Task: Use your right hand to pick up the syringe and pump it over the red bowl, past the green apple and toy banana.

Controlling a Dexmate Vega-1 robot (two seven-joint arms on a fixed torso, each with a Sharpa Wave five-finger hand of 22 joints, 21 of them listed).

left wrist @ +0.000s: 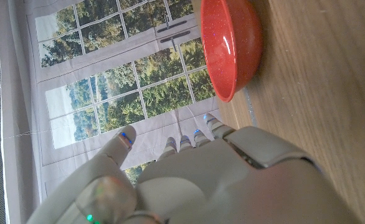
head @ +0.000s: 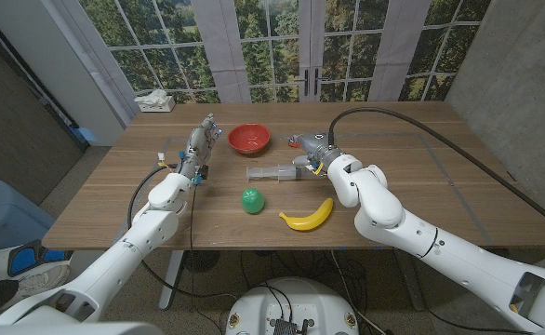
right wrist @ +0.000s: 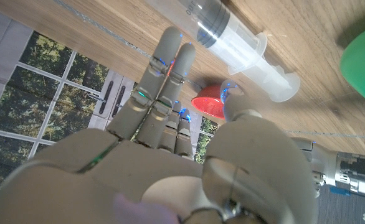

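Note:
A clear syringe [head: 274, 172] lies on the wooden table, between the red bowl [head: 248, 139] behind it and the green apple [head: 252, 200] in front of it. The yellow toy banana [head: 308, 217] lies to the right of the apple. My right hand [head: 308, 149] hovers at the syringe's right end, holding nothing. In the right wrist view its fingers [right wrist: 165, 68] stretch toward the syringe [right wrist: 232, 37], thumb beside the plunger end, with the red bowl [right wrist: 208, 104] and apple [right wrist: 364, 59] beyond. My left hand [head: 201, 141] stands left of the bowl [left wrist: 232, 43], fingers apart and empty.
A white tissue box [head: 154, 101] sits at the table's far left corner. A thick black cable [head: 412, 126] arcs from my right wrist over the table's right half. Windows stand behind the far edge.

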